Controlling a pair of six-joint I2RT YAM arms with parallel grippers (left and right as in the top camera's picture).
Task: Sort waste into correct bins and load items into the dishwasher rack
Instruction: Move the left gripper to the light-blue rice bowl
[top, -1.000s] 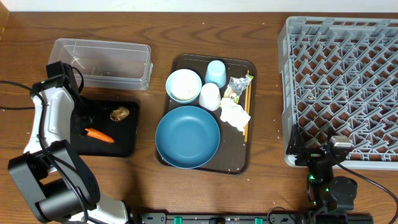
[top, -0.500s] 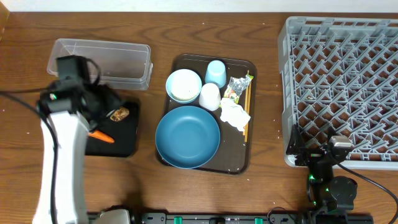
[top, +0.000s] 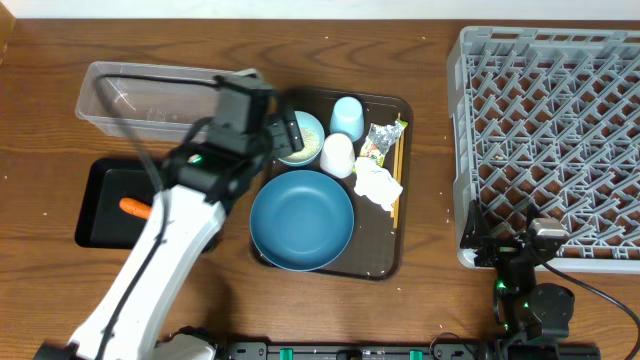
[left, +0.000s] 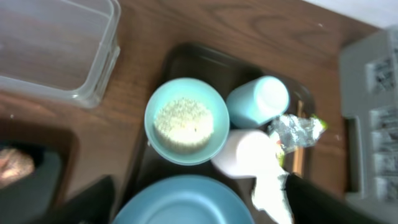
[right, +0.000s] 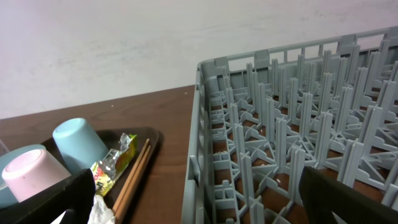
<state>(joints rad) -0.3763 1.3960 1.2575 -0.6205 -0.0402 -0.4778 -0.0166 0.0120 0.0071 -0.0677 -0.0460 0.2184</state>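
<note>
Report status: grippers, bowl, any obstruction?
Left gripper open, empty, above light blue bowl holding rice. Right gripper open, empty, beside rack. Small white cup close beside bowl.

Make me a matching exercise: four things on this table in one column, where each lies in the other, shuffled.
Things
1. carrot
2. rice grains
3. chopsticks
4. blue dish

Places
A. in the light blue bowl
B. on the front half of the serving tray
C. in the black tray
D. along the serving tray's right side, beside the napkin

Pairs: 1-C, 2-A, 3-D, 4-B
</note>
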